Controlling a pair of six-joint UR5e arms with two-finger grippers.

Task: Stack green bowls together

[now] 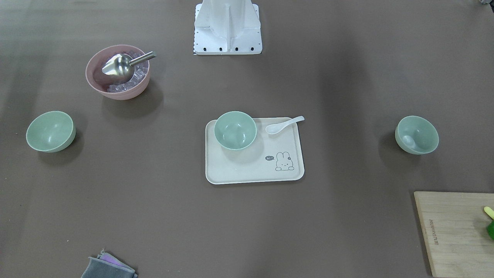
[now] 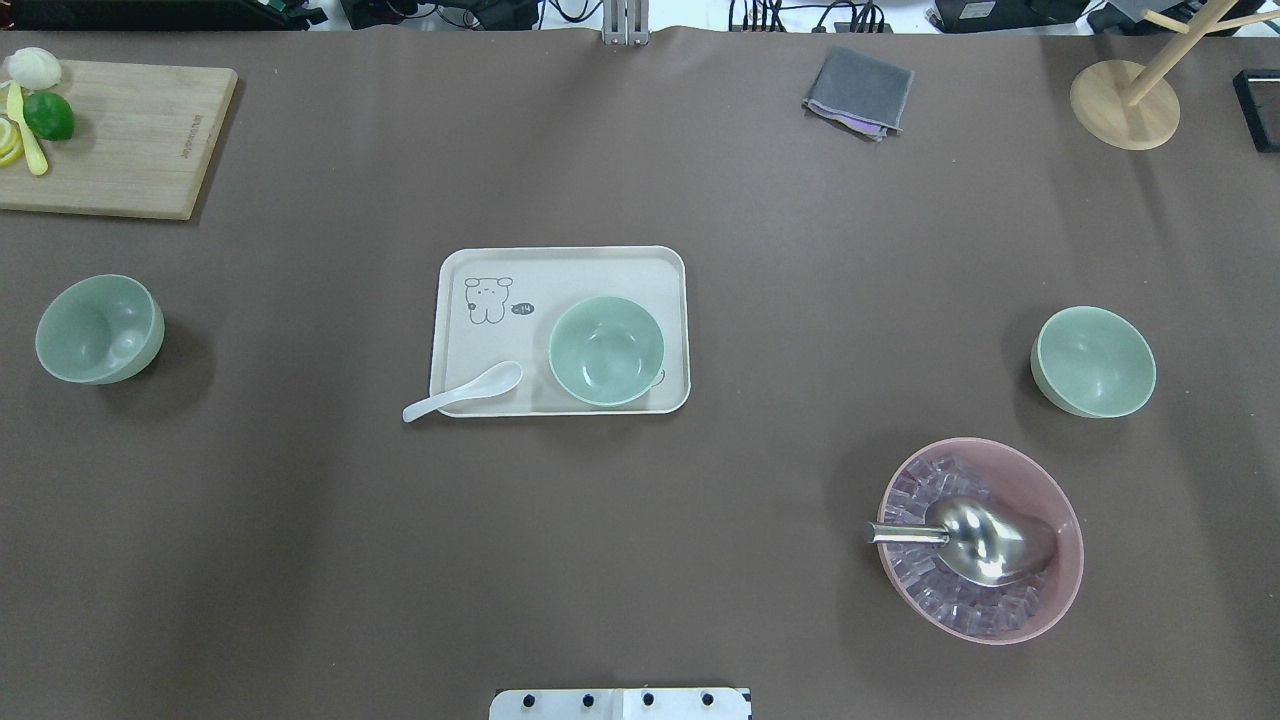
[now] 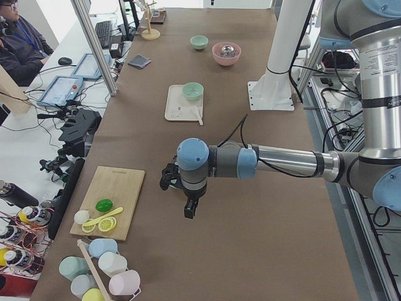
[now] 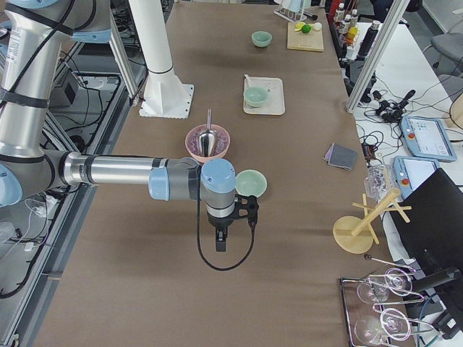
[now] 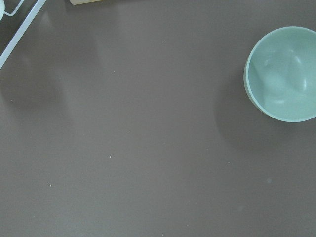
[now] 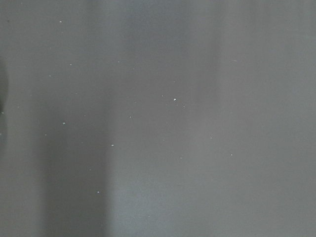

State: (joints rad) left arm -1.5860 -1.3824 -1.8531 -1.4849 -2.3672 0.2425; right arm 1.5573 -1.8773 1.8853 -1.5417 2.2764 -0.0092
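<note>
Three green bowls stand apart, all upright. One bowl (image 2: 606, 350) sits on the cream tray (image 2: 470, 345). Another bowl (image 2: 98, 330) is on the table far on my left and also shows in the left wrist view (image 5: 284, 74). The third bowl (image 2: 1093, 361) is far on my right. My left gripper (image 3: 190, 209) hangs above the table near the left bowl. Close beside the right bowl (image 4: 251, 183) hangs my right gripper (image 4: 221, 242). Both grippers show only in the side views, so I cannot tell whether they are open or shut.
A pink bowl (image 2: 985, 540) with ice cubes and a metal scoop stands near the right green bowl. A white spoon (image 2: 462, 391) lies over the tray's edge. A wooden cutting board (image 2: 120, 140) with fruit, a grey cloth (image 2: 858, 90) and a wooden stand (image 2: 1125, 105) line the far side.
</note>
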